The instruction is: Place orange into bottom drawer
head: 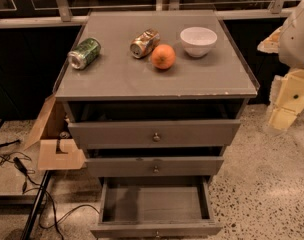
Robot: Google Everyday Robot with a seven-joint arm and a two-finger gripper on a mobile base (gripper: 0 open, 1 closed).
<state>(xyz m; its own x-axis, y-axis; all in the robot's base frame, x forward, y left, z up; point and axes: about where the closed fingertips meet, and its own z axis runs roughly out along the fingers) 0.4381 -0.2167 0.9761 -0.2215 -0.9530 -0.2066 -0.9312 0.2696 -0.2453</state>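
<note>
The orange (pixel 163 56) lies on top of the grey cabinet (pixel 117 79), right of centre, between a dented gold-brown can (pixel 144 43) and a white bowl (pixel 198 41). The bottom drawer (pixel 154 204) is pulled out towards me; its shallow tray shows nothing inside, and its small knob (pixel 156 233) sits at the front edge. My gripper (pixel 286 106), cream-coloured below a white arm part (pixel 298 31), hangs at the far right, beside the cabinet's right edge and well apart from the orange, with nothing seen in it.
A green can (pixel 84 53) lies on its side at the top's left. The two upper drawers (pixel 154 134) stand slightly open. A cardboard box (pixel 54 139) and cables (pixel 22 179) lie on the floor to the left. Speckled floor lies to the right.
</note>
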